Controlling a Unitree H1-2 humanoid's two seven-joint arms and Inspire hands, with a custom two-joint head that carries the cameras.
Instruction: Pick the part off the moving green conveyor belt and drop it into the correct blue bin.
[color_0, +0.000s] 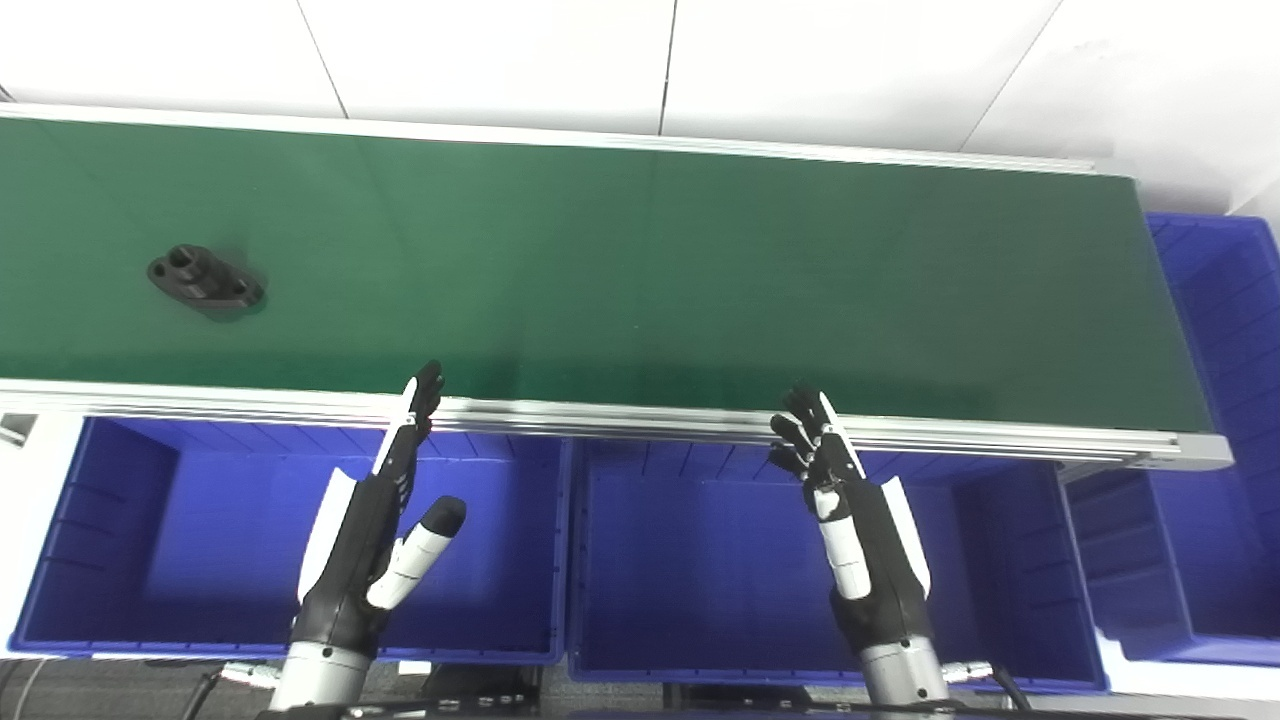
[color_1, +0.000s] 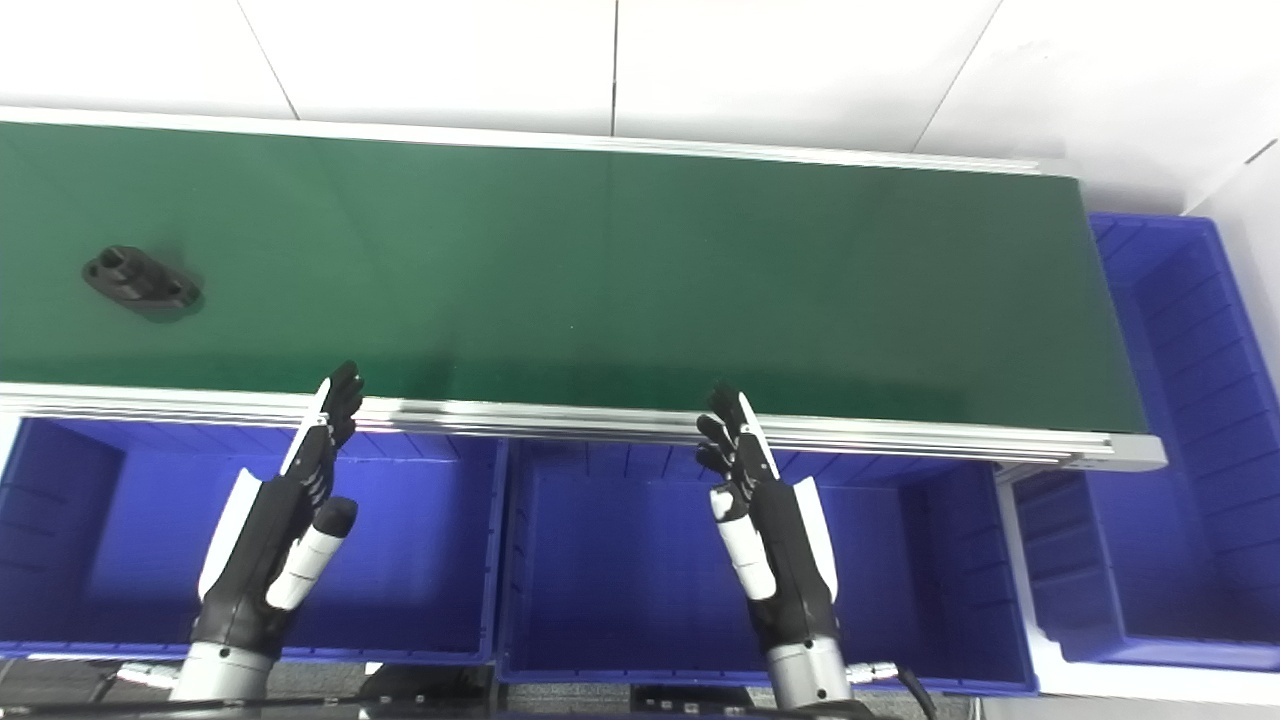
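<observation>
A black flanged part with two holes lies on the green conveyor belt at its far left; it also shows in the right eye view. My left hand is open and empty, held over the left blue bin, fingers reaching the belt's near rail. My right hand is open and empty over the middle blue bin, fingertips at the rail. Both hands are well to the right of the part.
An aluminium rail edges the belt's near side. A third blue bin stands at the belt's right end. White wall panels lie behind the belt.
</observation>
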